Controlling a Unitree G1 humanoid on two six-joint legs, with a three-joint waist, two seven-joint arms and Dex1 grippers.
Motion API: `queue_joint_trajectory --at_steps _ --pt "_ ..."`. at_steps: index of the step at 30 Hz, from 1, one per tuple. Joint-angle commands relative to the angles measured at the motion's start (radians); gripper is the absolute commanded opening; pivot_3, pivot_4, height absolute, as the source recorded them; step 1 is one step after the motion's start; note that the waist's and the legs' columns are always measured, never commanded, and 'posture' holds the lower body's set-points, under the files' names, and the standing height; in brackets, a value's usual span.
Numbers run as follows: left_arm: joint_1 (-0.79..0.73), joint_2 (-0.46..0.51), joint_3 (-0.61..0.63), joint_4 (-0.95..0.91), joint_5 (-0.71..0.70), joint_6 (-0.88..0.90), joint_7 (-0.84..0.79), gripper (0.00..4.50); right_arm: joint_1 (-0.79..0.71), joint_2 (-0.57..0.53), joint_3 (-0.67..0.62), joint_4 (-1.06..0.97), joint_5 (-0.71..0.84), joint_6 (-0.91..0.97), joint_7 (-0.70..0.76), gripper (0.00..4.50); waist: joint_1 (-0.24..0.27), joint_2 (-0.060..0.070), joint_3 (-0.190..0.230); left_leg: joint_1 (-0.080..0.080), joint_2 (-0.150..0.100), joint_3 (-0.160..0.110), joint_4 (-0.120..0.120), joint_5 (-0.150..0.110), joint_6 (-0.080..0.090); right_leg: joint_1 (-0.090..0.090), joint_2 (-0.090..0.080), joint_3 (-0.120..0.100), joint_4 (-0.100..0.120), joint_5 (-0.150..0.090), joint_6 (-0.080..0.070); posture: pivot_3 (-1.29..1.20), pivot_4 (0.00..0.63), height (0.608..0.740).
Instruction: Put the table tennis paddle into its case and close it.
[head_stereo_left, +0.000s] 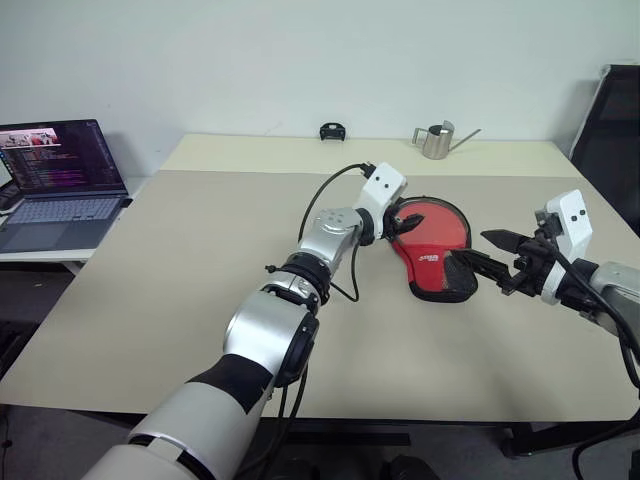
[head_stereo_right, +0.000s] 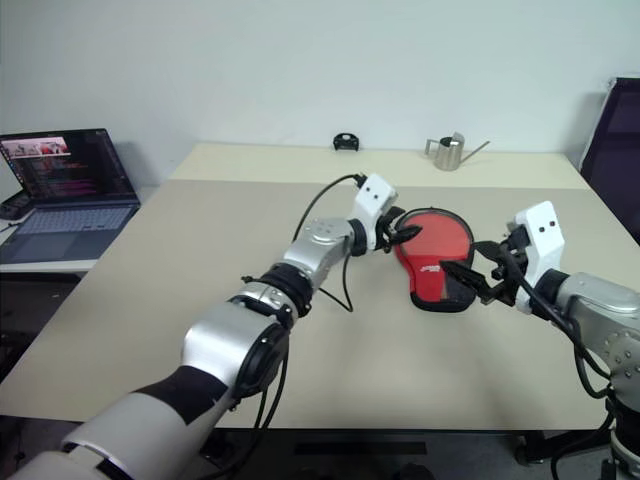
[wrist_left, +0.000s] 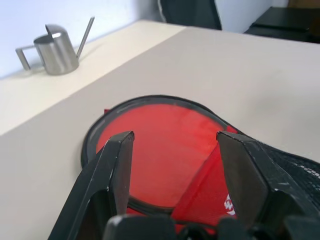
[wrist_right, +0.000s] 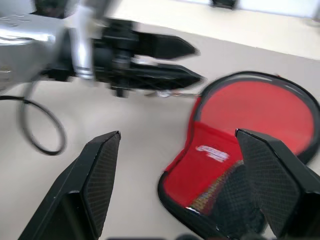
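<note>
Over the case (head_stereo_left: 432, 250), left tool (head_stereo_left: 402, 222) and right tool (head_stereo_left: 490, 255) hover level, both spread

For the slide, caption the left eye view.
Both open grippers, left and right, flank the red case on the table.

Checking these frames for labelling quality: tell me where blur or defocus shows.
Right wrist view: the left pincer and its arm are smeared, and the case is soft. Left wrist view: the nearest finger is defocused, while the metal watering can looks fairly crisp. Both eye views look sharp.
</note>
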Motion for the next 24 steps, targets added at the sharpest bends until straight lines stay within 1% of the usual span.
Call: queue_joint_trajectory --at_steps 1,4,6,10,13,16,20,24 --pt "0.029 0.075 0.031 -0.078 -0.037 -0.055 -0.158 2.88 -0.044 0.009 0.032 0.049 -0.038 -0.046 -0.01 3.99 -0.005 0.0 0.0 0.0 0.0 0.0 0.0 0.0 0.0 0.0 0.0 0.0 0.0 0.0 0.0 0.0 0.15 0.74" --pt "0.104 0.157 0.036 -0.17 -0.06 -0.066 -0.292 2.88 -0.081 0.006 0.107 0.15 -0.115 -0.1 0.002 3.99 -0.013 0.0 0.0 0.001 0.0 0.0 0.0 0.0 0.0 0.0 0.0 0.001 0.001 0.0 0.0 0.0 0.15 0.74" --pt "0.167 0.21 0.041 -0.27 -0.085 -0.038 -0.353 2.88 -0.117 0.013 0.154 0.232 -0.165 -0.137 0.008 3.99 -0.018 0.0 0.0 0.001 0.0 0.001 0.0 0.0 0.0 0.0 0.0 0.001 0.001 0.0 0.0 0.0 0.15 0.74" --pt "0.305 0.291 0.05 -0.543 -0.154 0.11 -0.418 2.88 -0.185 0.031 0.23 0.387 -0.238 -0.198 0.045 3.99 -0.02 0.0 0.0 0.0 0.001 0.0 0.0 0.0 -0.001 -0.001 0.0 0.001 0.001 0.0 0.0 0.0 0.15 0.74" --pt "0.415 0.353 0.051 -0.788 -0.212 0.26 -0.447 2.88 -0.241 0.042 0.276 0.554 -0.312 -0.272 0.081 3.99 -0.02 0.0 0.0 0.0 0.001 0.0 0.001 0.002 -0.004 -0.001 0.0 0.002 0.001 0.0 0.0 0.0 0.15 0.74" --pt "0.492 0.406 0.05 -0.983 -0.275 0.413 -0.462 2.88 -0.299 0.051 0.307 0.719 -0.373 -0.342 0.12 3.99 -0.018 0.0 0.0 0.0 0.001 0.001 0.001 0.002 -0.004 -0.001 0.0 0.002 0.001 0.0 0.0 0.0 0.15 0.74" --pt "0.542 0.458 0.047 -1.124 -0.325 0.534 -0.457 2.88 -0.365 0.066 0.343 0.909 -0.443 -0.43 0.179 3.99 -0.019 0.001 0.0 0.0 0.001 0.0 0.001 0.002 -0.004 -0.001 0.0 0.001 0.001 0.0 0.0 0.0 0.15 0.74" --pt "0.552 0.487 0.055 -1.193 -0.357 0.601 -0.439 2.88 -0.435 0.088 0.362 1.103 -0.508 -0.517 0.216 3.99 -0.02 0.001 0.0 0.001 0.001 0.001 0.001 0.002 -0.004 -0.001 0.0 0.002 0.002 0.0 0.0 0.0 0.15 0.74"
